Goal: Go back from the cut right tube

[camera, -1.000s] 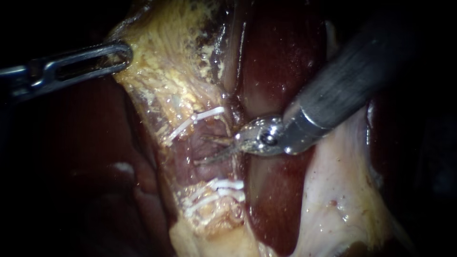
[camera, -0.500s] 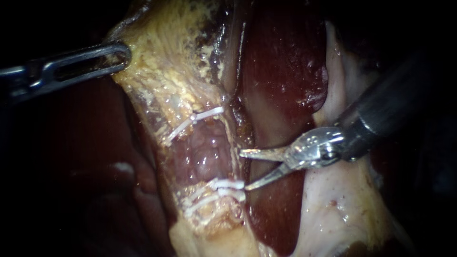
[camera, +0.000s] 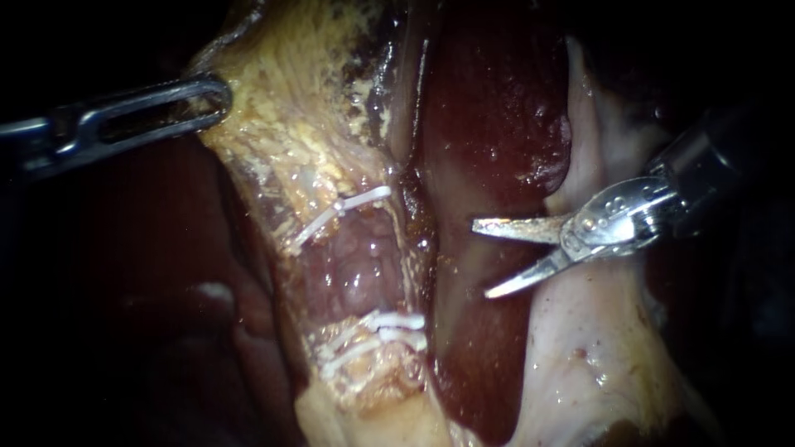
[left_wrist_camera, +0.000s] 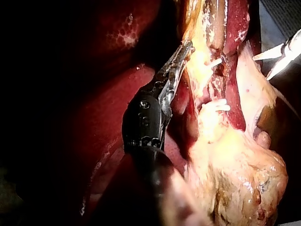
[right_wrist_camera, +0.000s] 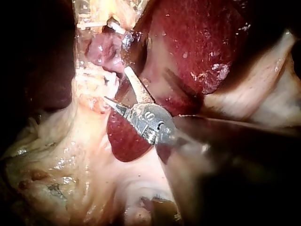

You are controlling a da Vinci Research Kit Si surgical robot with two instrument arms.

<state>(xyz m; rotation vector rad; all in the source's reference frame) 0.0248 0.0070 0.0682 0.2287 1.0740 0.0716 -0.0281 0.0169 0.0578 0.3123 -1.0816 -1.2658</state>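
Endoscope view: liver point(camera: 489, 108) under right instrument point(camera: 480, 259), clips point(camera: 348, 204) on tube point(camera: 356, 265) nearby.

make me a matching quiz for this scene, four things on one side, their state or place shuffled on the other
Things:
1. left slender metal instrument
2. right slender metal instrument
3. thin white clips
4. smooth glossy liver

States or places:
a. lying across the pinkish tube
b. jaws open, holding nothing
c. right of the tube in the endoscope view
d. jaws shut on yellowish tissue

Pairs: 1-d, 2-b, 3-a, 4-c
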